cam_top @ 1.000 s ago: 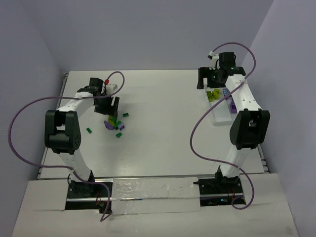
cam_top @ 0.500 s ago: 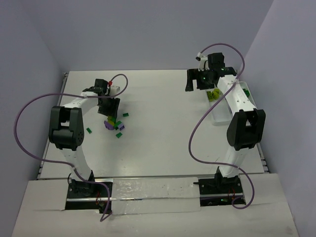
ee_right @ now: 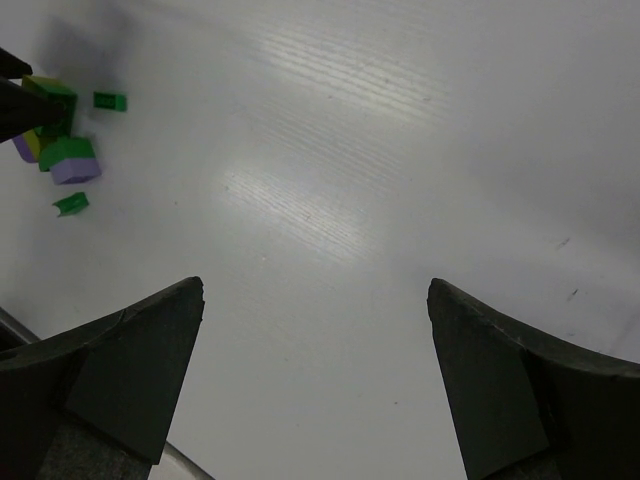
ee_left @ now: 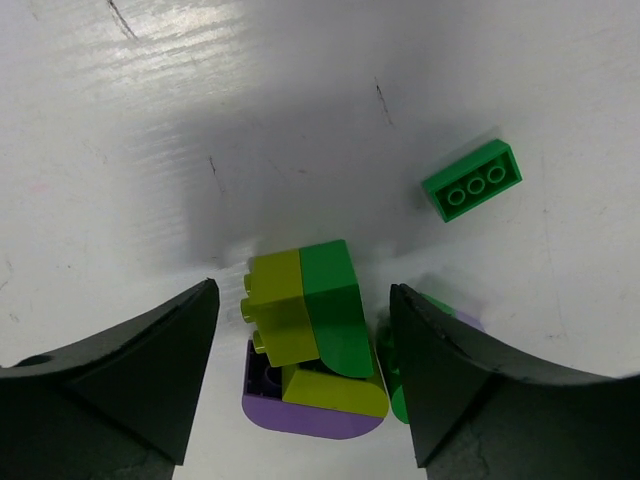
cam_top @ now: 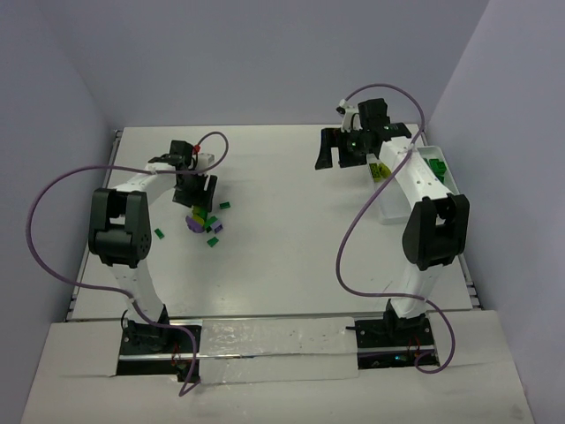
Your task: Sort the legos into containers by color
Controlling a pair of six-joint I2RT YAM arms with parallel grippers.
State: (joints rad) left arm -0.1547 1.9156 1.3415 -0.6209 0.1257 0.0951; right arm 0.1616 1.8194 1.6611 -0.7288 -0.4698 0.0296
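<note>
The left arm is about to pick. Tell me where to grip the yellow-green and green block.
Take the block from above, probably by its studded yellow-green face and opposite green face: it lies sideways, and the open left gripper straddles those faces.

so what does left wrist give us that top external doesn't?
Left wrist only: three tubes in the hollow underside of the loose green brick, and that the stack is yellow-green and green pieces on a purple one, between the fingers of the open left claw. Top external only: the white trays at right, the open right claw, a stray green brick far left. Both: stack and left claw.
</note>
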